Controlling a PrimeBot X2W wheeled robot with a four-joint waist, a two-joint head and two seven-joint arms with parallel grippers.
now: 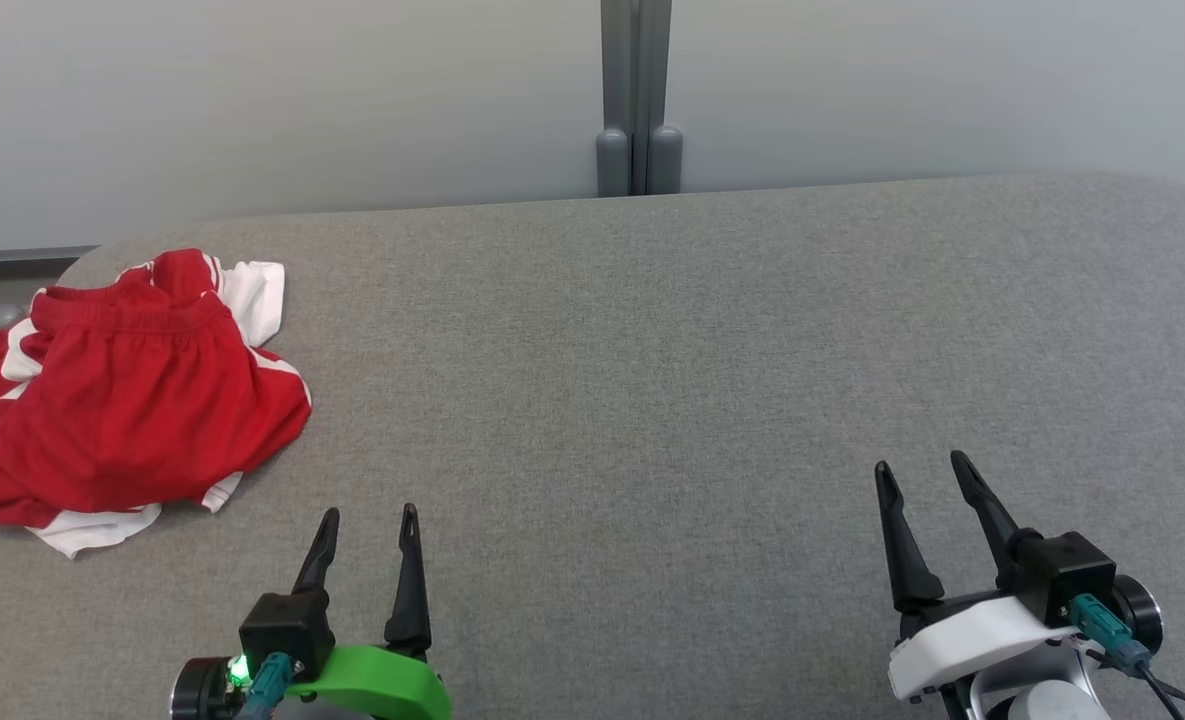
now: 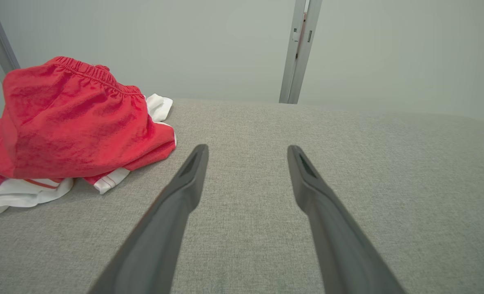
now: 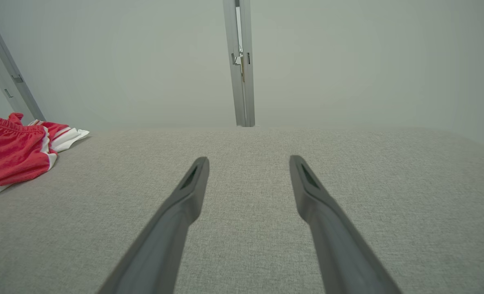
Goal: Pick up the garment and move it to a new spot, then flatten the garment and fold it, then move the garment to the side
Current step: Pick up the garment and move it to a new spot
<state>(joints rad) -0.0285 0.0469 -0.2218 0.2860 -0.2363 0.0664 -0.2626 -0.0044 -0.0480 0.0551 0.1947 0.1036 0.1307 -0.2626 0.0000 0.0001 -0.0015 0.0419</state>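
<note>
Near left edge of table [image 1: 652, 350], crumpled red garment [image 1: 132, 400], perhaps shorts.

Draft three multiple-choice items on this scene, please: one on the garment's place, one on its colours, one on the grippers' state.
1. Where on the grey surface is the garment? A) left side B) centre C) right edge
2. Its colours? A) blue and white B) red and white C) black
3. The left gripper and right gripper are? A) both shut B) one holding cloth C) both open, empty
Answers: A, it lies bunched at the left; B, red cloth, white trim; C, jaws stand apart, nothing between them.
</note>
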